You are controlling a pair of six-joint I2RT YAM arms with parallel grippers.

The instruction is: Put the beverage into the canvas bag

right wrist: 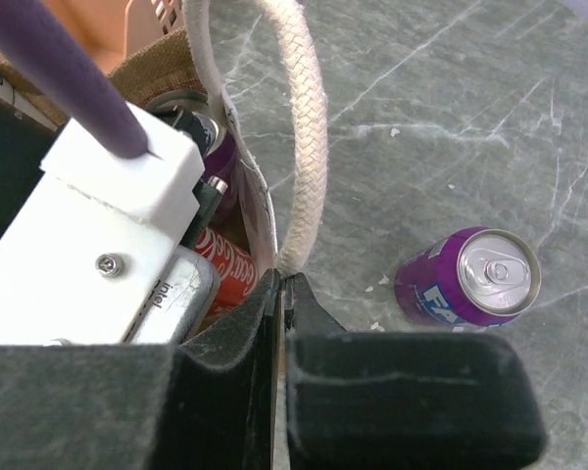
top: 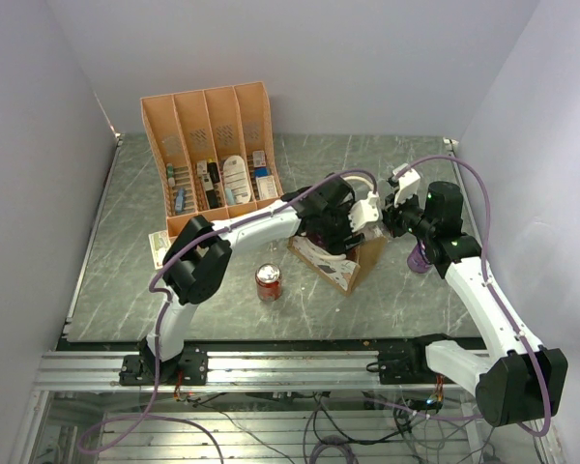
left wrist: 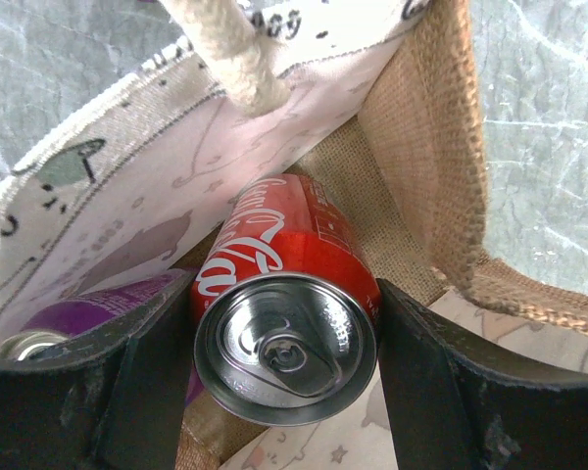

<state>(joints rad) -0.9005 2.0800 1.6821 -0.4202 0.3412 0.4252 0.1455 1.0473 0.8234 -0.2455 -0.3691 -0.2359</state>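
The canvas bag (top: pixel 365 259) stands mid-table, tan with a pale printed panel. My left gripper (top: pixel 353 230) reaches down into it. In the left wrist view the gripper (left wrist: pixel 284 343) is shut on a red Coca-Cola can (left wrist: pixel 294 255), both fingers against its sides, low inside the bag (left wrist: pixel 421 127). A purple can (left wrist: pixel 78 304) lies inside beside it. My right gripper (right wrist: pixel 284 289) is shut on the bag's rim at the foot of a cream handle (right wrist: pixel 309 127), holding the right side (top: pixel 391 215).
A second red can (top: pixel 269 281) stands on the table left of the bag. A purple can (top: pixel 418 259) stands right of it, seen also in the right wrist view (right wrist: pixel 467 277). The orange slotted organiser (top: pixel 213 155) stands at the back left.
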